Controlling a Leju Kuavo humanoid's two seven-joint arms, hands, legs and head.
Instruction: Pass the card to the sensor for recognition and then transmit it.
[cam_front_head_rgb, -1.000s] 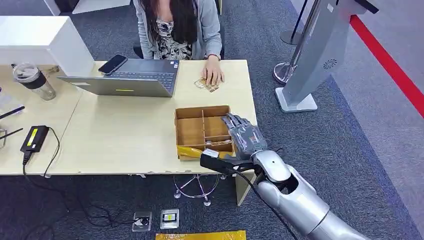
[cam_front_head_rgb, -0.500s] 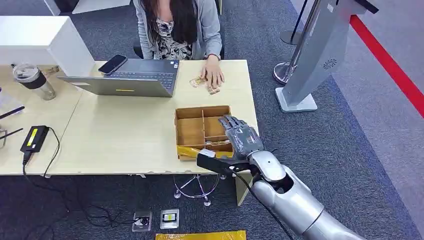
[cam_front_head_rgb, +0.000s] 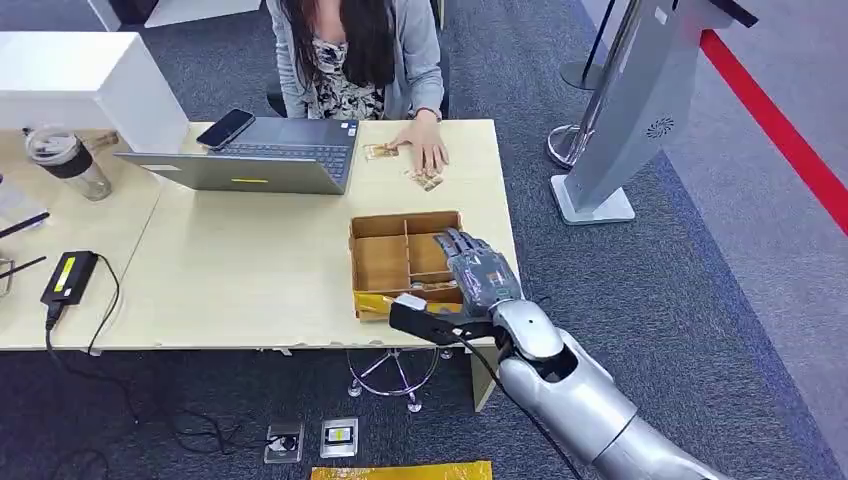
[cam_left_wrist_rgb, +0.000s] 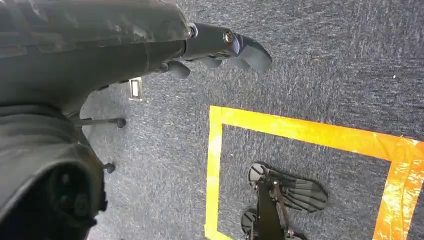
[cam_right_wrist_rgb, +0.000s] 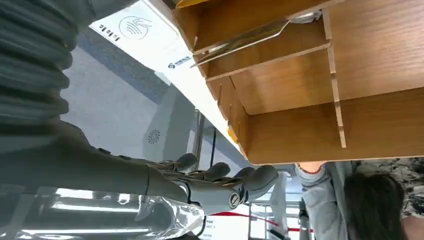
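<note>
Pale wood bench (cam_front_head_rgb: 250, 270), person (cam_front_head_rgb: 360, 50) seated at its far side. Your right hand (cam_front_head_rgb: 478, 268) hovers over the divided wooden box (cam_front_head_rgb: 385, 262), fingers spread, holding nothing. Cards (cam_front_head_rgb: 425, 287) lie on the bench by the person's hand. Left hand (cam_left_wrist_rgb: 220, 47) hangs over carpet, empty.

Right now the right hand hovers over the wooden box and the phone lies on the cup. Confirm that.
Wrong on one point: the phone lies on the laptop, not on the cup, as the head view shows. The right hand does hover over the wooden box.
</note>
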